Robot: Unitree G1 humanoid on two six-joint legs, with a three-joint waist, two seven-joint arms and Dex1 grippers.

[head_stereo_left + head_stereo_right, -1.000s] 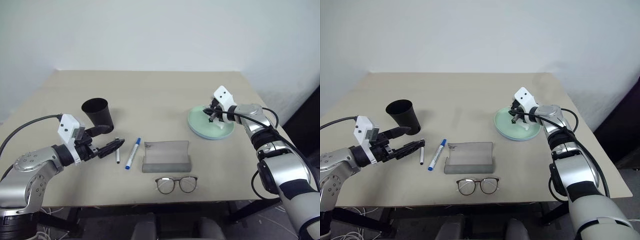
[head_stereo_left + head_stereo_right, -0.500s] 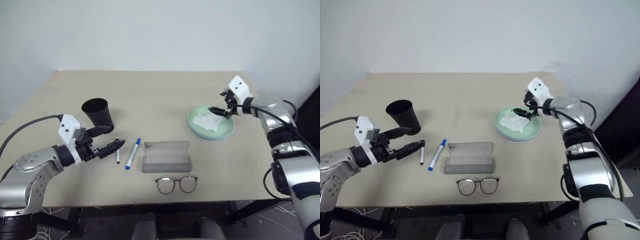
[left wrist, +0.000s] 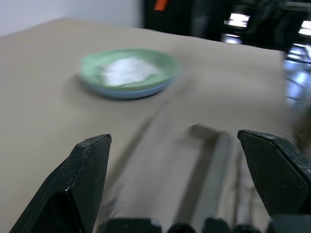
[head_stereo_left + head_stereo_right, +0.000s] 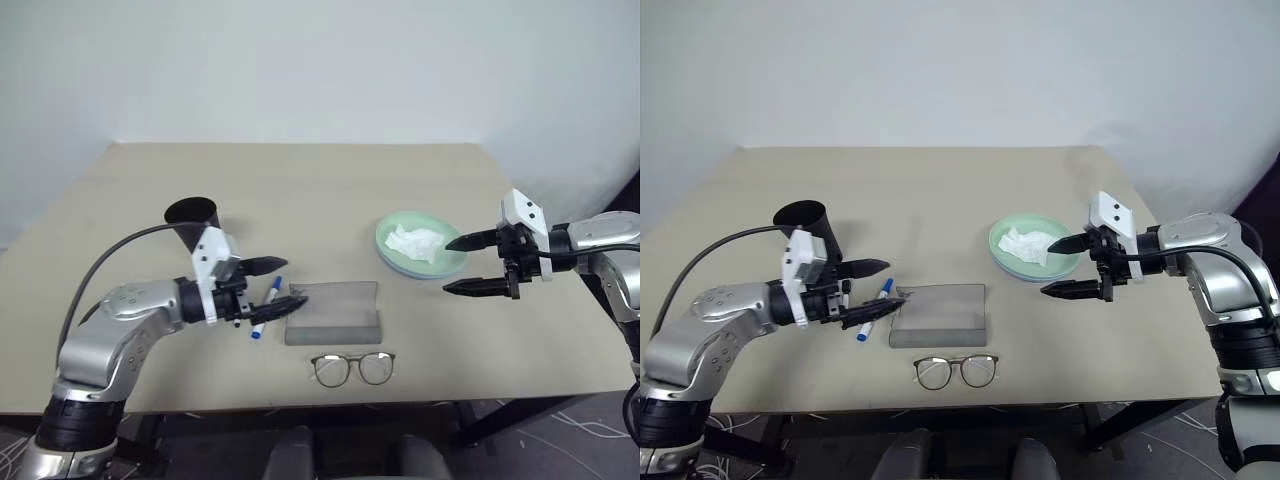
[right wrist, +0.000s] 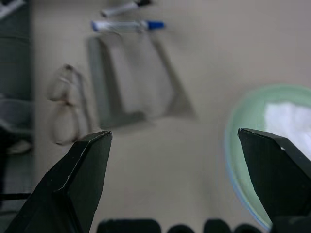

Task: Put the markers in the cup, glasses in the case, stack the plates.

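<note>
Both tools stand spread and empty. The left tool (image 4: 275,281) hangs low over the two markers, one finger above them and one reaching to the near corner of the case (image 4: 333,312); whether it touches either marker I cannot tell. The right tool (image 4: 461,263) hovers just beside the plates (image 4: 390,246), well above their rim and clear of them.

The plates look already stacked, the mint green one on the light blue one, with a crumpled white tissue (image 4: 415,240) lying in the top one. So the step in hand is most likely the glasses. The blue-capped marker (image 4: 874,309) lies slanted between the left tool's fingers and the case; the black-ended marker (image 4: 845,288) lies just beside it, partly hidden under the tool. The cup (image 4: 196,220) stands upright just behind the left wrist. The glasses (image 4: 353,368) lie folded near the front edge of the desk (image 4: 300,180), in front of the case, which sits open and empty.

The next move calls for taking the left tool on past the markers to the glasses, closing across their thin frame, then lifting and setting them in the case.

Room is tight on the left: cup, markers and case crowd together. The back half of the desk is bare. The glasses leave little margin to the front edge.
</note>
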